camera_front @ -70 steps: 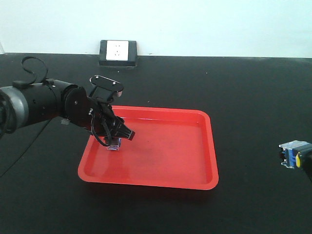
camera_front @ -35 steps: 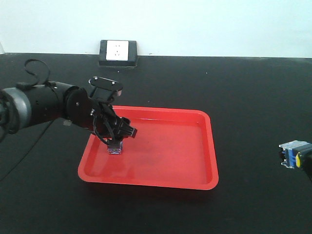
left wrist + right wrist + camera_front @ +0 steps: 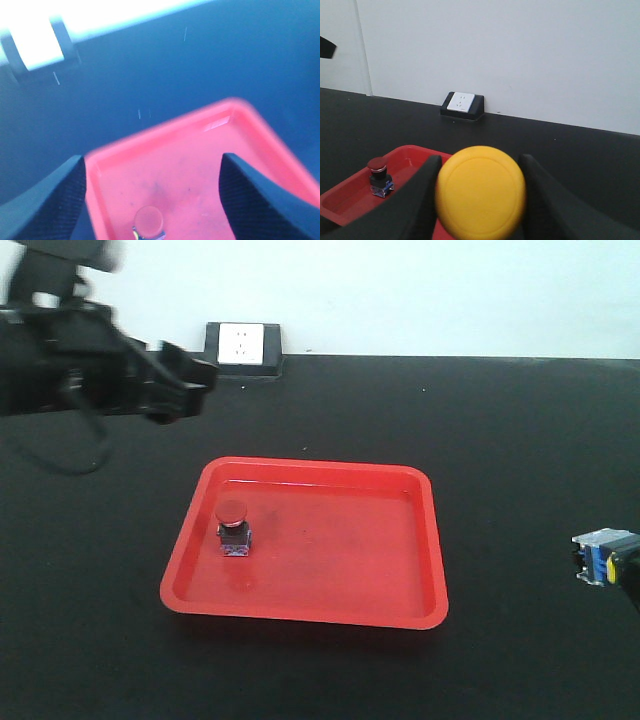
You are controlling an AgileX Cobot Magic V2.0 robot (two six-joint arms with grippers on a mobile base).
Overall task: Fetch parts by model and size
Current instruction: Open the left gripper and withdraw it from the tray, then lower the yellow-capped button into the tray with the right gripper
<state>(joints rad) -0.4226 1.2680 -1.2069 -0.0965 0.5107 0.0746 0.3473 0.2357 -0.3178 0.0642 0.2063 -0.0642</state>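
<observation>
Standing near tray (image 3: pixel 340 612) left rim: red switch (image 3: pixel 232 527) | left gripper (image 3: pixel 150 164) spread, empty, well apart | right gripper (image 3: pixel 480 162) clamping yellow switch (image 3: pixel 480 197)

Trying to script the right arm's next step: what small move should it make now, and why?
Probably carry the yellow switch, shut in the right gripper, over the red tray, beside the red switch. That one already stands there, and the open left gripper hangs clear.

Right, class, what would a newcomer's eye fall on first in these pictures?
The bright red tray on the black table, with the red-capped switch standing upright in its left part. In the right wrist view, the yellow switch fills the foreground, held by the right gripper.
</observation>
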